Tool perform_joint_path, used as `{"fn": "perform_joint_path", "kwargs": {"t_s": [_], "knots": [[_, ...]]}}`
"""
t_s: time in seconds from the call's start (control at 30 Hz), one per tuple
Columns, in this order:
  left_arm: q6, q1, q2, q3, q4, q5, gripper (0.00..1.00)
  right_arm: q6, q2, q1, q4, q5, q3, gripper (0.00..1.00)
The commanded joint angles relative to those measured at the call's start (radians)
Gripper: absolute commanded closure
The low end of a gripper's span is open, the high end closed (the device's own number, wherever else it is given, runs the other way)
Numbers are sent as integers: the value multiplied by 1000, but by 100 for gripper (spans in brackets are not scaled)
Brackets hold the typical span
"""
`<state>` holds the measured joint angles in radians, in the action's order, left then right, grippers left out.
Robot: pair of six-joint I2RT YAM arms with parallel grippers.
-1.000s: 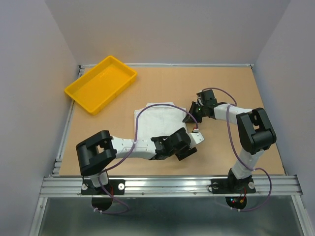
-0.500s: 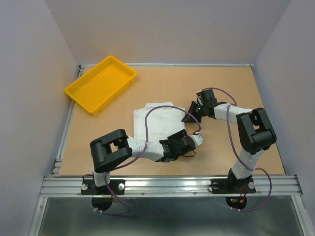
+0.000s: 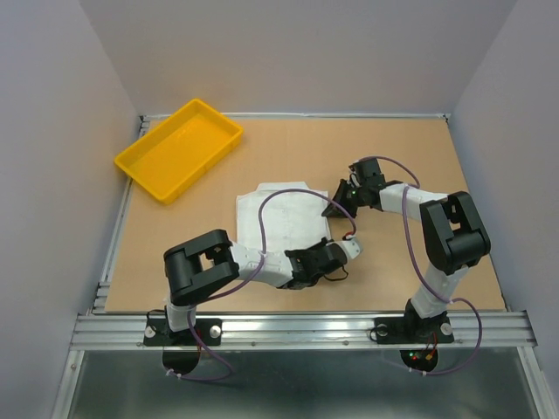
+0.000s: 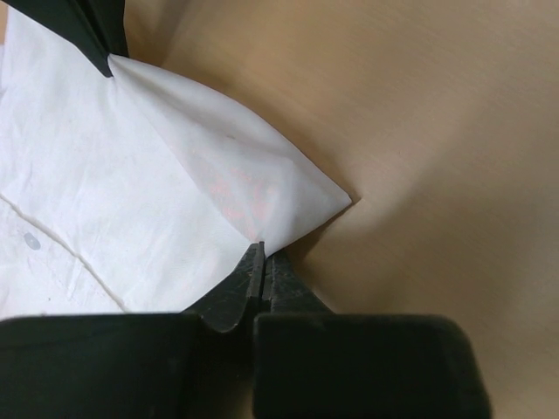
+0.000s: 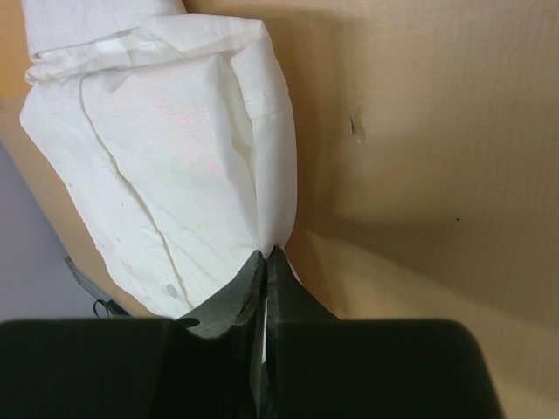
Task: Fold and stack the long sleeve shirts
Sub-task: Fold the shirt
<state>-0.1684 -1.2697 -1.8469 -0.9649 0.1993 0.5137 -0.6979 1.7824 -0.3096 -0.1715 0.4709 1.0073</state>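
So, shirt: you have 1 white shirt lying folded into a rough rectangle near the middle of the table.
Left gripper: closed, with its jaws pinching the shirt's near right corner. In your left wrist view the thin fabric comes to a point to the right of the fingertips.
Right gripper: closed too, with its jaws pinching the shirt's far right edge. In the right wrist view the cloth bunches into a raised fold there.
Between the 2 grips: the cloth forms a raised ridge along the shirt's right side, while the rest lies flat on the table.
Button: 1 small button shows on the front panel, near the right gripper.
Tray: yellow, at the far left corner, well apart from the shirt.
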Motion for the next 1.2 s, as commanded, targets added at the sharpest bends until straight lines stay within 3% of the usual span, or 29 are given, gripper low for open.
{"fn": "perform_joint_path", "kwargs": {"t_s": [0.0, 0.03, 0.17, 0.2, 0.23, 0.33, 0.53, 0.73, 0.93, 1.07, 1.17], "knots": [[49, -7, 78, 5, 17, -3, 100, -28, -34, 4, 36, -5, 85, 89], [61, -7, 93, 9, 14, -7, 100, -41, -35, 19, 36, 1, 86, 72], [131, 6, 141, 41, 17, -27, 100, -69, -57, 72, 46, 34, 65, 32], [144, 10, 150, 41, 20, -30, 100, -69, -57, 79, 46, 40, 57, 32], [156, 15, 167, 55, 22, -32, 100, -65, -67, 93, 46, 52, 41, 24], [200, 33, 189, 78, 25, -60, 100, -74, -74, 109, 50, 86, 1, 13], [236, 39, 225, 118, 55, -73, 100, -118, -92, 110, 125, 150, -133, 12], [251, 46, 235, 118, 77, -86, 100, -255, -95, 98, 334, 221, -272, 11], [247, 49, 248, 104, 86, -84, 100, -311, -43, 3, 423, 216, -292, 11], [250, 47, 261, 109, 92, -86, 100, -403, 5, -49, 603, 221, -328, 13], [256, 47, 265, 121, 101, -89, 100, -422, 47, -74, 639, 215, -315, 16]]}}
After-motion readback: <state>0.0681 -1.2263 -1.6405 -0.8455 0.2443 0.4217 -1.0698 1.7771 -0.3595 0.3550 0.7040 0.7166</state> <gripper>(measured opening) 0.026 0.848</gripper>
